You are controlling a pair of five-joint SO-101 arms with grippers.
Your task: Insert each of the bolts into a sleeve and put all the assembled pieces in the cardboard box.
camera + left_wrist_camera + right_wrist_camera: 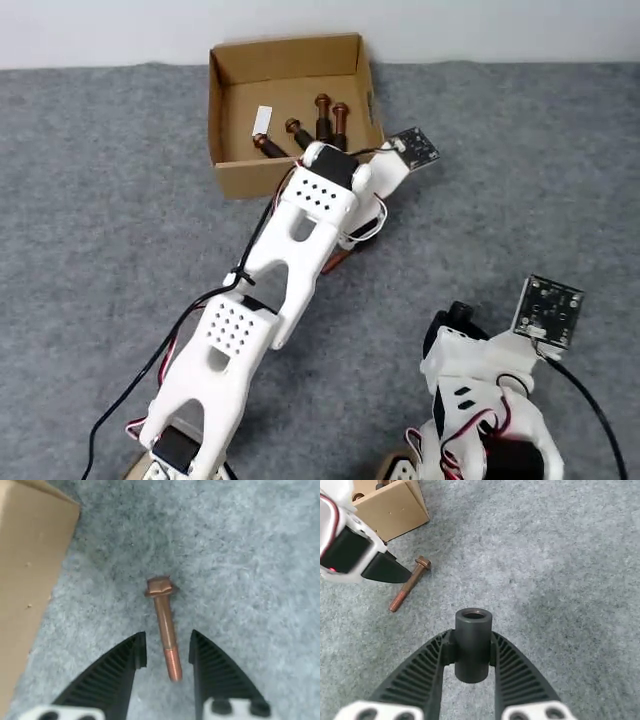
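Sleeve (473, 639) flanks hidden inside clamped right gripper (471, 649)

No readable text; the white tag (261, 121) in the cardboard box (250, 178) looks blank

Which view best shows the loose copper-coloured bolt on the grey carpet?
The left wrist view: the copper-coloured bolt lies whole, flanged head to threaded tip, between open jaws. The right wrist view shows it farther off, by the cardboard box. In the high view the left arm lies over that spot.
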